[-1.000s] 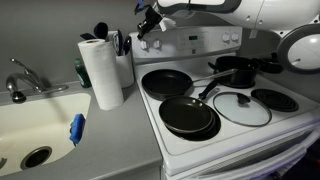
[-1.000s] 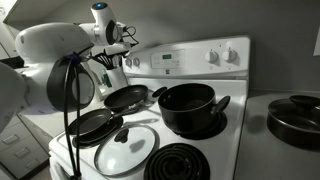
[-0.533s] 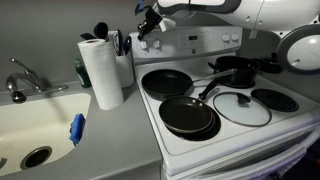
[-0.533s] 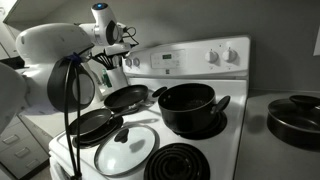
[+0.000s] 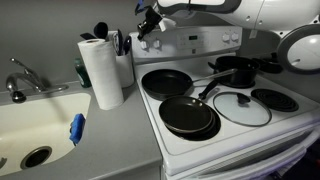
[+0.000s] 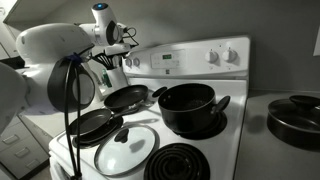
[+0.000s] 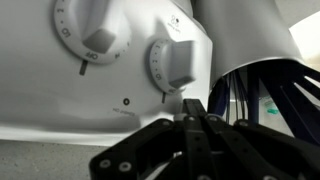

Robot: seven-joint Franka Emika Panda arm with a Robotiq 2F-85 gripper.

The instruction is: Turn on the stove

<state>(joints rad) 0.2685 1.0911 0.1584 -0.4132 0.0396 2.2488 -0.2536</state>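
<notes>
The white stove (image 5: 240,136) has a raised back panel (image 6: 190,58) with round white knobs; pans cover most of its burners. My gripper (image 5: 147,22) is at the end of the back panel near the utensil holder, also seen in an exterior view (image 6: 128,40). In the wrist view its fingers (image 7: 193,108) are pressed together, shut and empty. Their tips sit just above a round white knob (image 7: 175,62), not touching it as far as I can tell. A second knob (image 7: 95,35) is beside it.
Two frying pans (image 5: 165,82) (image 5: 188,115), a glass lid (image 5: 240,107) and a black pot (image 5: 238,70) sit on the burners. A paper towel roll (image 5: 101,70) and utensil holder (image 5: 123,63) stand beside the stove. A sink (image 5: 30,125) lies beyond. Another pan (image 6: 295,115) rests on the counter.
</notes>
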